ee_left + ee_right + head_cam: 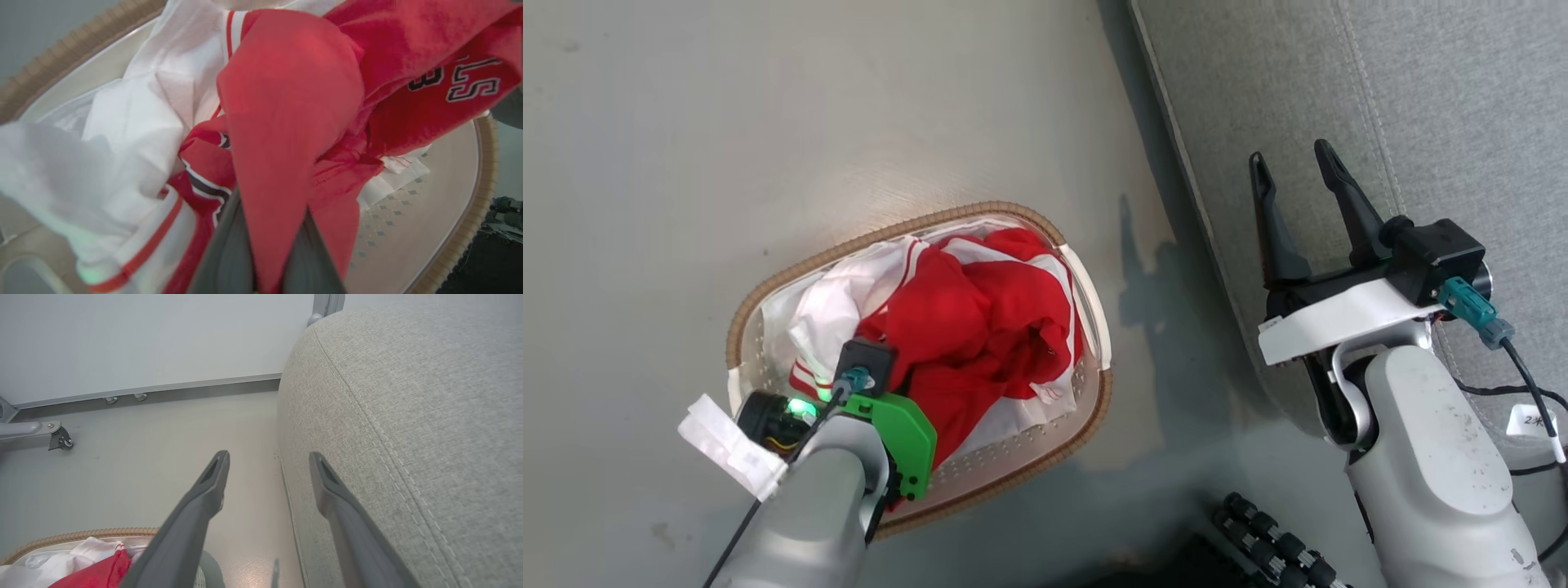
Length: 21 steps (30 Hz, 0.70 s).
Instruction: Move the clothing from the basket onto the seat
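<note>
The basket [792, 265], white with a brown woven-look rim, stands on the floor left of the seat [1421, 122]. The clothing [980, 327] lies in it as a crumpled red heap with white trim. In the left wrist view a black number shows on the red jersey [461, 81]. My left gripper [271, 202] reaches down into the basket and is shut on a fold of the red clothing, pinched between both fingers. My right gripper [1292, 155] hovers open over the seat's left edge [408, 416], with nothing between its fingers [204, 498].
White cloth [122, 122] bunches at the basket's left side. A black ridged part [1274, 543] lies on the floor near the bottom edge. A caster wheel [61, 441] and a wall baseboard [184, 390] stand beyond the basket. A cable with a tag [1531, 420] hangs by my right arm.
</note>
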{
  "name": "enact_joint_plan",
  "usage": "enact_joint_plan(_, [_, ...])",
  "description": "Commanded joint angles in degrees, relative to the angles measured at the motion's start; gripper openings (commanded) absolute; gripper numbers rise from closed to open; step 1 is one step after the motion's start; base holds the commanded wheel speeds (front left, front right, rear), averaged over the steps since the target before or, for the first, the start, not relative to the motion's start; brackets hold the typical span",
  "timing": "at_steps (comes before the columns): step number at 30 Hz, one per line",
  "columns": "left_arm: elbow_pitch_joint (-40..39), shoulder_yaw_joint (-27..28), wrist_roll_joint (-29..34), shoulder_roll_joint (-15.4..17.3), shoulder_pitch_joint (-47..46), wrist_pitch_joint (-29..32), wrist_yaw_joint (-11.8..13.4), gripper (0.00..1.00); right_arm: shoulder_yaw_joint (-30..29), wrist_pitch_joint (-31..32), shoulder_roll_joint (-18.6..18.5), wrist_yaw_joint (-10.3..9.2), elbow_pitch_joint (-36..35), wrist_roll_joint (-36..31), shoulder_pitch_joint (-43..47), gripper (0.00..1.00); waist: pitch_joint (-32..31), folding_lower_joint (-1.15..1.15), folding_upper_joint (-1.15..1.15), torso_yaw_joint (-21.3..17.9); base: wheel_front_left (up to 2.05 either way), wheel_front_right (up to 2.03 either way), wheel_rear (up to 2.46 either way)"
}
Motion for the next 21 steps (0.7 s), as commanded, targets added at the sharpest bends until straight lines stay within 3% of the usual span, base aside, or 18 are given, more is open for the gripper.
enact_joint_plan(1, [-1.6,-0.4,-0.7,0.3,1.3,-0.5,-0.4,0.0,0.0,-0.3,-0.2,-0.04,0.4,-0.4,1.2,1.0,-3.5,-0.01,0.42,1.6,0.0,0.0,0.0])
enact_joint_plan(21, [-29.0,2.3,-4.1,0.2,15.8,-0.4,0.3,0.0,0.9,-0.3,-1.7,-0.04,4.3,-1.7,10.0,1.0,-24.7,-0.01,0.42,11.7,0.0,0.0,0.0])
